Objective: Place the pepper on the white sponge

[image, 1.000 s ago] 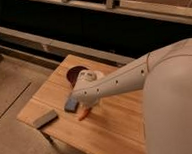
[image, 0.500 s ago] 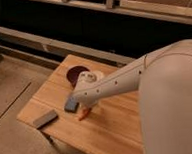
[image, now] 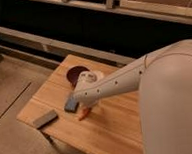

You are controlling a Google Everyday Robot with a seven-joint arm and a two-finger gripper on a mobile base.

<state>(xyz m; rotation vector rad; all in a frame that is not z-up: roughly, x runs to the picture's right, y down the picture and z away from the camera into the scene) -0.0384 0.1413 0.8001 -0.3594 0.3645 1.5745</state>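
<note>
End effector [image: 83, 106] low over the wooden surface [image: 118, 127], mostly hidden under the white arm [image: 115, 82]; released or clenched, cannot tell. Orange pepper [image: 84, 113] poking out right beneath, just beside the white sponge [image: 71, 104]. Farther left, a longer grey block [image: 45, 118]; behind, a dark red plate [image: 77, 73].
</note>
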